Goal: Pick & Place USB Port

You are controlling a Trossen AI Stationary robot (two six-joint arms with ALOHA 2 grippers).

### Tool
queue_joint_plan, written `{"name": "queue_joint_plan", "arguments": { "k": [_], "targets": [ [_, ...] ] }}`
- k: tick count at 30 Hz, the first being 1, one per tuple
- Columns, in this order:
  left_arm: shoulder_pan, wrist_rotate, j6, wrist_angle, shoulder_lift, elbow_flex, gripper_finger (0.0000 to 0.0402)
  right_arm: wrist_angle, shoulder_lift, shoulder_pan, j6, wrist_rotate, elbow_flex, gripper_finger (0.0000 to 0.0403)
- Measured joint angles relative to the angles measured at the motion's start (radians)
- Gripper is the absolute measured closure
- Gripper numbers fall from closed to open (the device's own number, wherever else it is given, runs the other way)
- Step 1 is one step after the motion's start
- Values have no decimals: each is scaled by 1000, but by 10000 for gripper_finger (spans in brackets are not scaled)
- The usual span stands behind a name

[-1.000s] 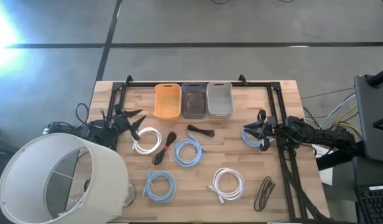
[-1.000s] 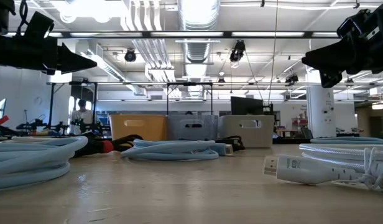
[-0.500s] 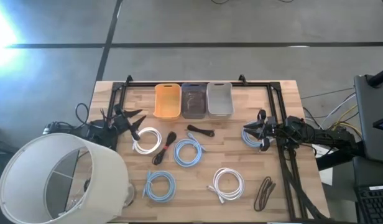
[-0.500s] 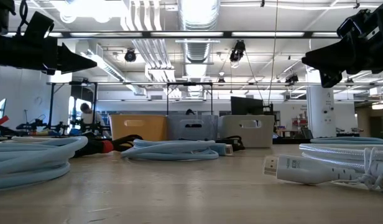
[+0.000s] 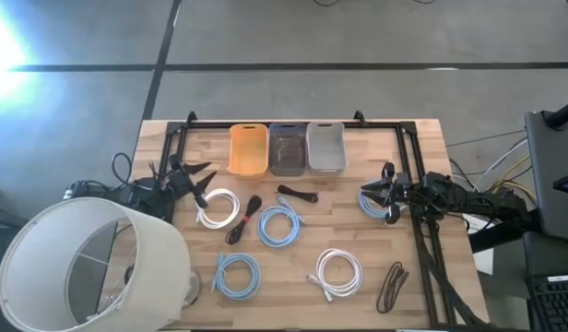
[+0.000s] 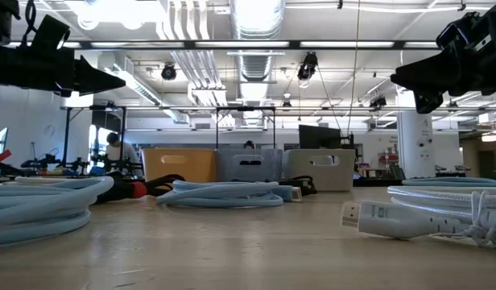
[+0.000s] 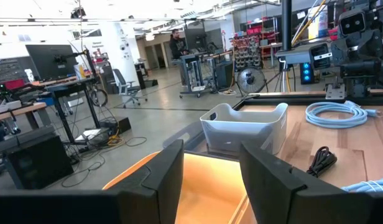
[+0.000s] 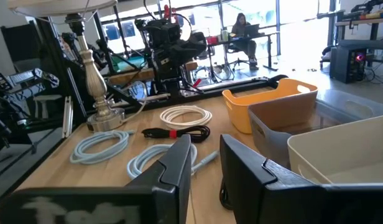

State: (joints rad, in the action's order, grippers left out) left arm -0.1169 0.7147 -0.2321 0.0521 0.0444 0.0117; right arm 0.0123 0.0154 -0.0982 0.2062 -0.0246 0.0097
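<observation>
On the wooden worktop lie several coiled cables, any of which may be the task's thing. A white coil lies near the left side. A pale blue coil sits at the middle, with another pale blue coil nearer the front. A white coil with a plug lies front right, and a further pale blue coil lies at the right, under the right arm's tip. A black cable with a red band lies between the white and middle blue coils. A small black bundle rests just in front of the bins.

Along the far edge stand three bins side by side: orange plastic, dark grey and white.

The left claw hovers above the worktop's left side, its fingers apart and empty. The right claw hangs over the right-hand blue coil, fingers parted with nothing between them.

A white lampshade fills the front left corner.
</observation>
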Motion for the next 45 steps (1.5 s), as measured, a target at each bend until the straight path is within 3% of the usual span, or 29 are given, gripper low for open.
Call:
{"name": "queue_joint_plan", "arguments": {
  "k": [12,27,45],
  "targets": [
    [0,0,0,0,0,0,241,0,0,0,0,0,0,335],
    [0,0,0,0,0,0,241,0,0,0,0,0,0,318],
    [0,0,0,0,0,0,241,0,0,0,0,0,0,329]
  ]
}}
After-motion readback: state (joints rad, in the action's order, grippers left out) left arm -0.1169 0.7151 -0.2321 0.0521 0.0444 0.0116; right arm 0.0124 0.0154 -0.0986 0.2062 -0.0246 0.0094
